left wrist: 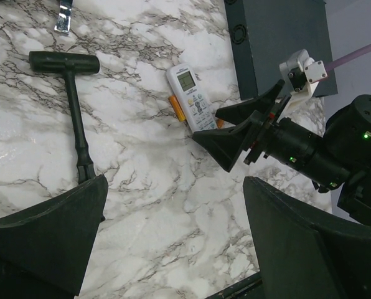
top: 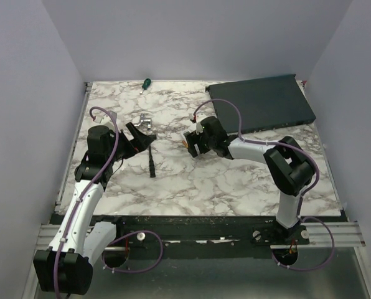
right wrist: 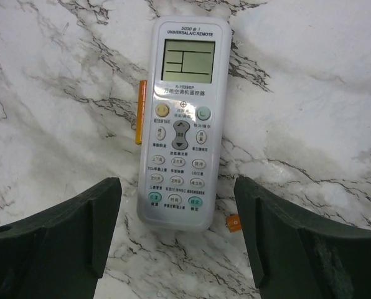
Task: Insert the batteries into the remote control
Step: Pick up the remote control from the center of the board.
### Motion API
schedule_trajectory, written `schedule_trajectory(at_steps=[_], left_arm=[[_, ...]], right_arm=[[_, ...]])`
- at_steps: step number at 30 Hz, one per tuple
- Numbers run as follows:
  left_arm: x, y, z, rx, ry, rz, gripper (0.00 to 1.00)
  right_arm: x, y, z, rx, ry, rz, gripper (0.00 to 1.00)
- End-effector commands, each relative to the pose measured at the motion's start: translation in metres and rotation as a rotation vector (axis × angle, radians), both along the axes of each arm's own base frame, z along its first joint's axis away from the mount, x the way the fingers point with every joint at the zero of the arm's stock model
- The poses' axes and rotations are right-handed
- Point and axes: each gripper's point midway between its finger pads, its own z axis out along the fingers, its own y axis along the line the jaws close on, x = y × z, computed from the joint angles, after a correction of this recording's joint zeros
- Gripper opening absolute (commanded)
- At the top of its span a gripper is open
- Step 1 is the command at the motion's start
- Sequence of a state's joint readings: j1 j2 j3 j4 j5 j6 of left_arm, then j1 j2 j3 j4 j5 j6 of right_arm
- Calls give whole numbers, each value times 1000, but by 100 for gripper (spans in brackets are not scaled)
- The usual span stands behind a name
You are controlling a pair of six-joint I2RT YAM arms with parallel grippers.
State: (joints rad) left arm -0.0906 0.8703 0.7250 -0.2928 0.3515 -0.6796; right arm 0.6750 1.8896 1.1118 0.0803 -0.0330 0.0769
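The white remote control (right wrist: 182,124) lies face up on the marble, display end away from my right wrist camera. One orange battery (right wrist: 139,112) lies along its left edge. The end of a second battery (right wrist: 234,223) peeks out by its lower right corner. My right gripper (right wrist: 176,249) is open, with its fingers standing on either side of the remote's button end and a gap on both sides. In the left wrist view the remote (left wrist: 193,99) and a battery (left wrist: 176,107) lie just beyond the right gripper (left wrist: 218,128). My left gripper (left wrist: 173,249) is open over bare marble.
A black T-handled tool (top: 152,163) lies between the arms, close to the left gripper (top: 142,140). A silver bracket (top: 144,119) sits behind it. A green-handled screwdriver (top: 145,82) lies at the back edge. A large dark flat box (top: 263,103) fills the back right corner.
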Motion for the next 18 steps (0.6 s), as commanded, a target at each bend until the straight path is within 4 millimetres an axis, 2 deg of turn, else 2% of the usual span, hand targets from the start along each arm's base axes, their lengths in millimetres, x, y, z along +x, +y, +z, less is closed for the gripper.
schedule_trajectory(at_steps=[1, 14, 18], left_arm=[[3, -2, 8, -21, -16, -13, 94], [2, -4, 9, -35, -13, -17, 94], [0, -4, 8, -37, -10, -16, 94]], right_arm=[[11, 6, -2, -14, -25, -9, 80], [8, 7, -12, -22, 4, 1, 63], [6, 9, -15, -26, 11, 7, 63]])
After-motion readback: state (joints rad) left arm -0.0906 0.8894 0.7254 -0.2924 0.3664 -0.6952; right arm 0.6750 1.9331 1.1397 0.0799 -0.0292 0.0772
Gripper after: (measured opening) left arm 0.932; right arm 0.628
